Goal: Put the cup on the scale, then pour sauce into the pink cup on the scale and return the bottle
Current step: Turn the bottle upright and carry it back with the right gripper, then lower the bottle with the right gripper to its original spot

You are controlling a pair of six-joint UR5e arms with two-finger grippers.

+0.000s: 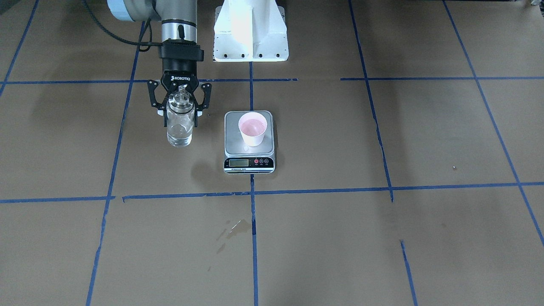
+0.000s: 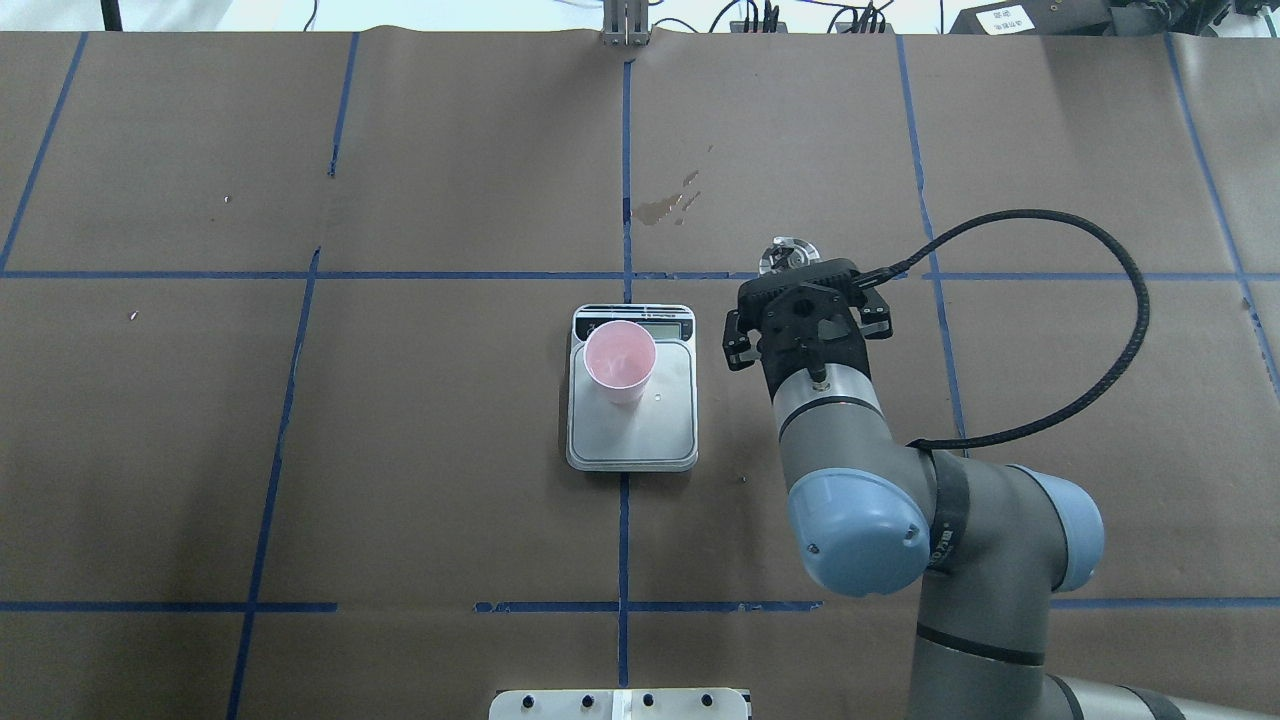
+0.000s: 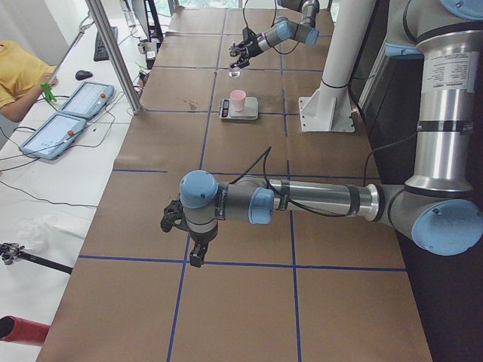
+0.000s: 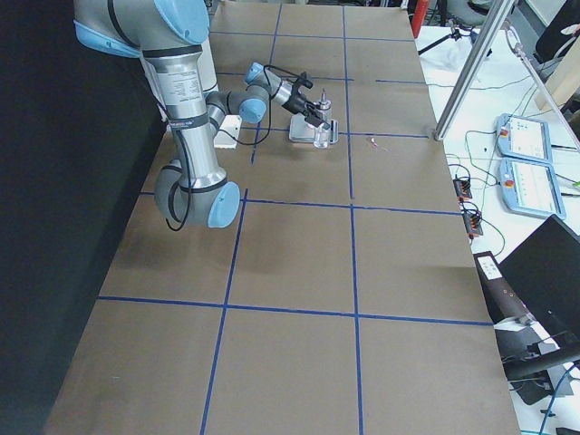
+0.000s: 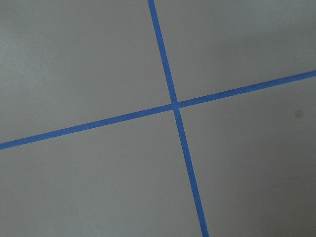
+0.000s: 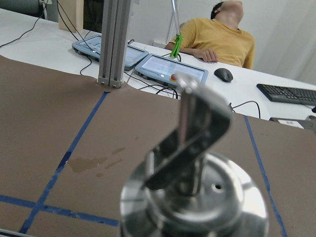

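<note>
The pink cup stands upright on the scale, toward the platform's back left corner in the overhead view. My right gripper is shut on the upper part of the clear glass bottle. It holds the bottle upright a little above the table, beside the scale on my right. Clear sauce fills the bottle's lower part. The silver spout cap fills the right wrist view. My left gripper hangs over bare paper far from the scale. I cannot tell whether it is open or shut.
A wet stain marks the brown paper beyond the scale. The white robot base stands behind the scale. Blue tape lines cross the table. A person and tablets are at a side desk.
</note>
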